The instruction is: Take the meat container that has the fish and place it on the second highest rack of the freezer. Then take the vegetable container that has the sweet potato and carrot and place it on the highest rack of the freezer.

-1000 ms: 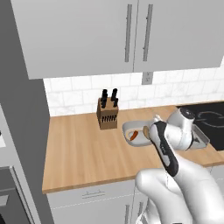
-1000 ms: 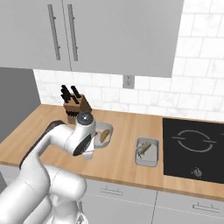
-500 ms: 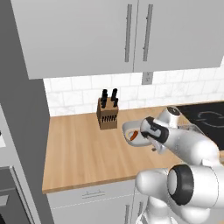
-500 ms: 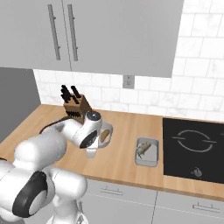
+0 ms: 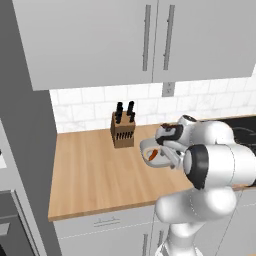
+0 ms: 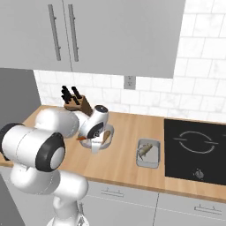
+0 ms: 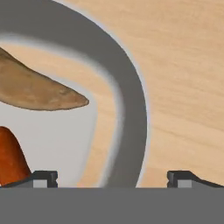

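The round grey vegetable container [image 7: 131, 100] sits on the wooden table [image 5: 95, 175], in front and to the right of the knife block. In it lie a brown tapered sweet potato [image 7: 35, 89] and an orange carrot [image 7: 11, 159]. The gripper [image 7: 111, 178] hangs low right above the container's rim, its two dark fingertips [image 7: 43, 178] spread wide, one over the inside beside the carrot, the other over bare wood outside; it holds nothing. The white arm [image 5: 215, 160] is folded forward with its wrist bent down over the container [image 6: 103, 140]. Further right, well apart, a rectangular grey meat container [image 6: 148, 154] with the fish [image 6: 144, 149] lies near the black cooktop [image 6: 196, 148]. A wooden knife block [image 5: 123, 131] stands by the tiled wall.
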Robot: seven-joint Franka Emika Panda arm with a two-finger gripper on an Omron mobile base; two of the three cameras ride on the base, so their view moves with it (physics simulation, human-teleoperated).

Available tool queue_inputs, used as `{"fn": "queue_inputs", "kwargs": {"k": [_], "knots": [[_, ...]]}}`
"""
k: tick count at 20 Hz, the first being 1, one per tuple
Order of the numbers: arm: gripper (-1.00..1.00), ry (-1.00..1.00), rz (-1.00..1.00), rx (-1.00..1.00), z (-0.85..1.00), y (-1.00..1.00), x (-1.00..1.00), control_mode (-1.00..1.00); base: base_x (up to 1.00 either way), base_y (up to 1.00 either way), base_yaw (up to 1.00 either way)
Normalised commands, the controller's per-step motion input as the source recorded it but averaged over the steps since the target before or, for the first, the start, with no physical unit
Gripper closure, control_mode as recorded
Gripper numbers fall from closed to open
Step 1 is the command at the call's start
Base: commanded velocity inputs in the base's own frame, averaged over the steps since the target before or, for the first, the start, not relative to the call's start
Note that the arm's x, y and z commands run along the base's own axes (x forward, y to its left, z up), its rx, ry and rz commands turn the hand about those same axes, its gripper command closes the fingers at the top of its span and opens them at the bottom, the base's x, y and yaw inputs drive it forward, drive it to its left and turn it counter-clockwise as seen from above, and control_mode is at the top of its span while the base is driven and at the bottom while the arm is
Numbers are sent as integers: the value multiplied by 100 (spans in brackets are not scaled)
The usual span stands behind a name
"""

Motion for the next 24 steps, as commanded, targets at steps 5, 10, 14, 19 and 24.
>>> {"fn": "queue_inputs", "kwargs": {"k": [5,10,14,19,24], "knots": [[-100,0,4,-5,-100,50,-32,-100,0,0,0],[100,0,0,-4,-100,39,-2,-100,0,0,0],[100,-12,-7,-1,-81,2,-18,-100,0,0,0],[100,-7,-9,0,-29,0,-12,-100,0,0,0],[100,-7,2,-3,0,-7,-23,-100,0,0,0]]}}
